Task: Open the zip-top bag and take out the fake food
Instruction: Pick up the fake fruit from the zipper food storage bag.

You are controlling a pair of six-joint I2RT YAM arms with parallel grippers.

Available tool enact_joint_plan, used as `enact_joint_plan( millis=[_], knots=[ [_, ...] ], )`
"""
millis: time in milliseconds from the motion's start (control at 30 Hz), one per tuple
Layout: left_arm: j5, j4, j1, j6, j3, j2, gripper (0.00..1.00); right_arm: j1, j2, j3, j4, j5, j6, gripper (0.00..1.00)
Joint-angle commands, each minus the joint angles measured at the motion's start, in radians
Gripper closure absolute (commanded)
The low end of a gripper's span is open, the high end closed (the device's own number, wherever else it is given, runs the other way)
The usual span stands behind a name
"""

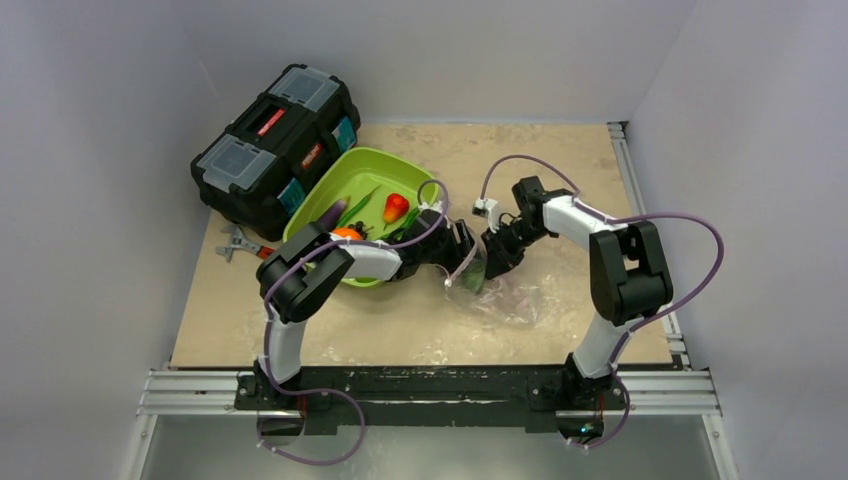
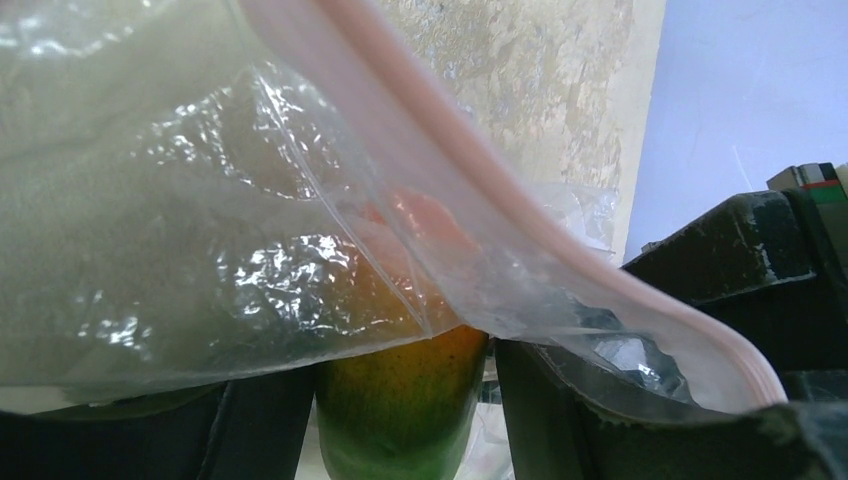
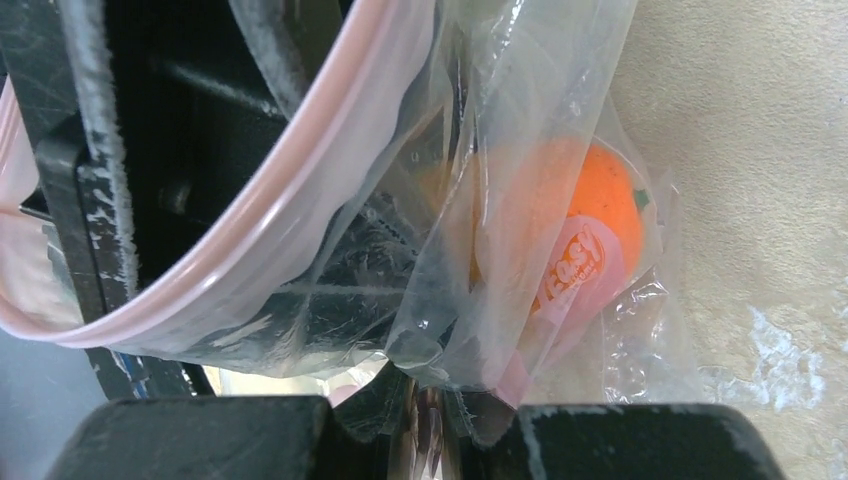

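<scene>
The clear zip-top bag (image 1: 505, 297) lies crumpled right of centre, its pale pink zip strip (image 2: 560, 250) draped across the left wrist view. My left gripper (image 2: 400, 385) reaches into the bag's mouth, and its dark fingers (image 2: 262, 430) press both sides of the orange-green mango (image 2: 400, 400). My right gripper (image 3: 425, 405) is shut on a fold of the bag's film (image 3: 440, 330) beside the mouth. An orange fruit (image 3: 590, 235) with a label sits inside the bag beyond that pinch. From above, the two grippers (image 1: 468, 262) (image 1: 497, 258) meet at the bag's left end.
The lime-green tray (image 1: 350, 170) stands left of the bag, holding a red pepper (image 1: 397, 207), a purple eggplant (image 1: 330, 213), a green pod (image 1: 360, 208) and an orange piece (image 1: 347, 233). A black toolbox (image 1: 275, 145) is at the back left, with a wrench (image 1: 238, 243) near it.
</scene>
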Motion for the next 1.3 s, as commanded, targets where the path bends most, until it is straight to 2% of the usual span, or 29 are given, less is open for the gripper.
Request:
enact_joint_plan(
  millis=[0,100,300,400,567,733,933,1167,1267],
  knots=[
    [0.11,-0.054,-0.037,0.052,0.027,0.029,0.38,-0.001,-0.022,0.008,0.171,-0.125,0.049,0.88],
    [0.095,-0.065,-0.038,0.06,0.016,0.017,0.47,-0.029,-0.046,-0.012,0.201,-0.136,0.062,0.89],
    [0.094,-0.058,-0.039,0.101,-0.005,-0.038,0.9,-0.077,-0.041,-0.025,0.173,-0.139,0.018,0.9],
    [0.081,-0.083,-0.038,0.142,-0.011,-0.095,0.98,-0.078,-0.067,-0.038,0.178,-0.104,-0.003,0.9],
    [0.059,-0.136,-0.037,0.212,-0.035,-0.205,1.0,-0.078,-0.136,-0.063,0.189,-0.039,-0.046,0.9],
    [0.078,-0.122,-0.034,0.227,-0.072,-0.271,1.0,-0.077,-0.2,-0.105,0.205,0.016,-0.105,0.94],
    [0.088,-0.017,-0.02,0.165,-0.134,-0.316,1.0,-0.037,-0.285,-0.158,0.192,0.026,-0.209,0.95],
    [0.088,0.137,0.01,0.061,-0.227,-0.363,1.0,0.059,-0.485,-0.276,0.317,0.14,-0.242,0.96],
    [0.101,0.214,0.024,0.027,-0.278,-0.381,1.0,0.071,-0.546,-0.321,0.43,0.243,-0.187,1.0]
  ],
)
